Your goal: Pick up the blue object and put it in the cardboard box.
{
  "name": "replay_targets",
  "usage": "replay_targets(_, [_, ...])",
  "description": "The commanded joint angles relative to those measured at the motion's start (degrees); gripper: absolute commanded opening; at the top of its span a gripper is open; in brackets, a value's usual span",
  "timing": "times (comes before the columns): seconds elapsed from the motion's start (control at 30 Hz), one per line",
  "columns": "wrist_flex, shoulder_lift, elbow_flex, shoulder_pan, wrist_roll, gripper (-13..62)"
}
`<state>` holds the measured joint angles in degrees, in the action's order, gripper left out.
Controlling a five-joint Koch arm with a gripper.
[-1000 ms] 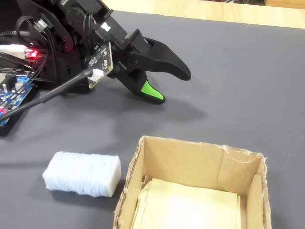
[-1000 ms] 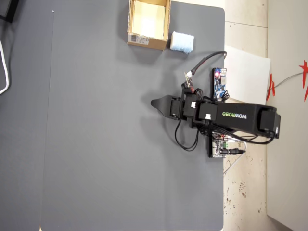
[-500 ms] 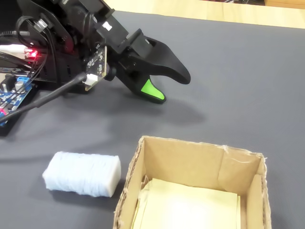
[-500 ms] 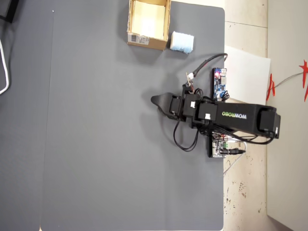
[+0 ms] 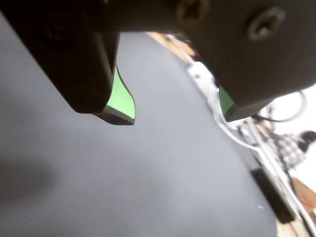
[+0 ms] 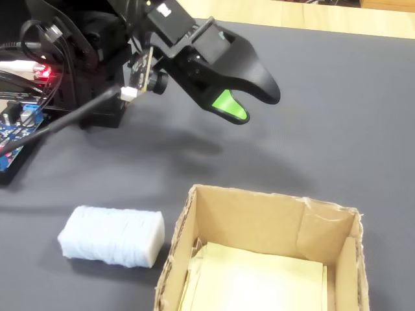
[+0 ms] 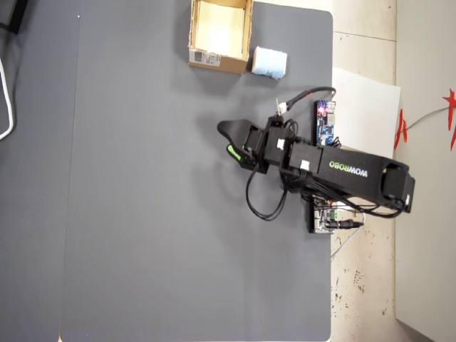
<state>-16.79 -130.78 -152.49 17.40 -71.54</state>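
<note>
Leftmost in the fixed view, a dark blue circuit board (image 6: 14, 133) with a red light sits at the edge of the dark grey counter (image 6: 337, 116), beside the black base of the arm (image 6: 91, 58). Just below and to the right of it lies the blue object (image 6: 111, 236), a pale, soft block resting flat on the counter and close beside the left wall of the cardboard box (image 6: 253, 223), though whether the 2 touch cannot be told. That box stands open at the bottom of this view, its pale yellowish inside showing. Above it, well apart from both, the end effector (image 6: 251, 103) hangs over bare counter with nothing between its 2 black fingers; a green pad shows on the inner face of 1. Seen from the wrist view, the end effector (image 5: 178, 119) is parted, a wide gap of grey counter visible between the left green pad (image 5: 121, 98) and the right green pad (image 5: 226, 101). From overhead, going left to right, the cardboard box (image 7: 218, 61) sits at the top edge of the counter with its white label facing down the picture, the blue object (image 7: 270, 63) lies just to its right, and the end effector (image 7: 229, 140) points left near mid-counter, well below both, with the arm (image 7: 342, 171) stretching away to the right edge.
</note>
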Motion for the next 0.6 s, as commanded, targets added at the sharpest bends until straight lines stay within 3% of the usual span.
replay_targets(0.0, [-1.76,-4.57,4.92,0.44,0.18,33.9])
replay_targets(0.43, [-19.16,-2.37,19.95,8.61,0.26,33.6])
replay_targets(0.57, [-17.93,3.78,20.39,18.63,-0.09,33.4])
